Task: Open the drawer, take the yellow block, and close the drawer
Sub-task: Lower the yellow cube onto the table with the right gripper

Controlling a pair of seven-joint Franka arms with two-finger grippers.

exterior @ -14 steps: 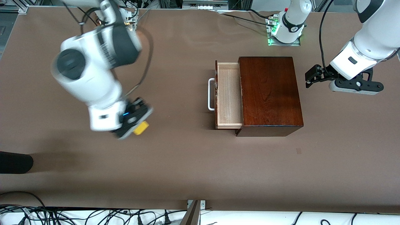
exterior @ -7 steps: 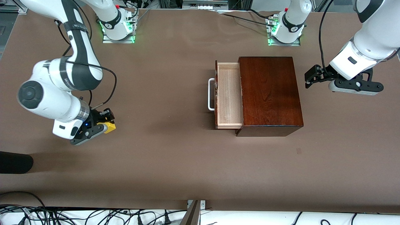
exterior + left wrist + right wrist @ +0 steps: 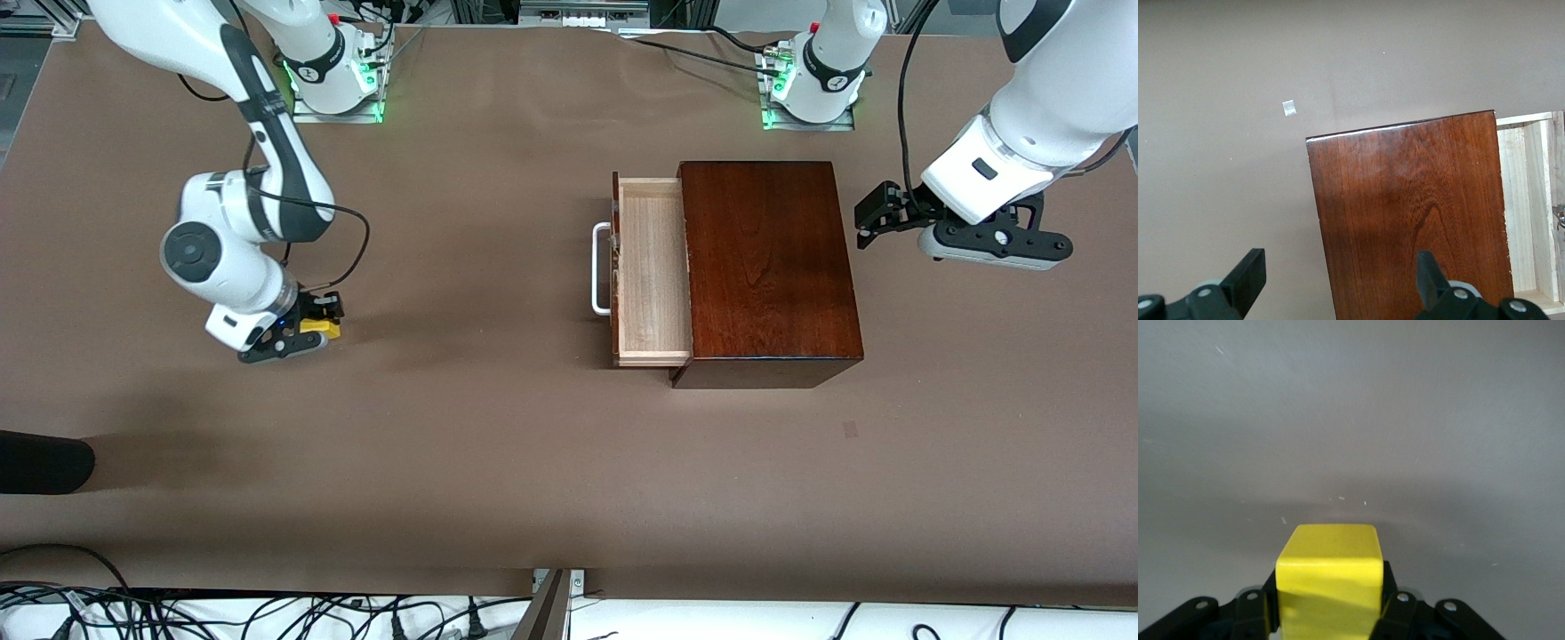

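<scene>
Block (image 3: 318,328) out, pinched in right gripper (image 3: 313,327) fingers over the worktop (image 3: 498,444). Drawer (image 3: 652,271) open, unshut; left gripper (image 3: 867,220) fingers spread, waiting beside the box (image 3: 766,267).

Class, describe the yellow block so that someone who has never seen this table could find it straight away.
Start at the dark wooden box with its drawer pulled open, then look toward the right arm's end of the table. There the right gripper is shut on the yellow block, a small cube and the only bright yellow thing in the scene.

- We see a robotics lab: arm bases (image 3: 333,76) w/ green lights bolted to brown table (image 3: 498,444).
- Loose cables (image 3: 267,613) along table edge.
</scene>
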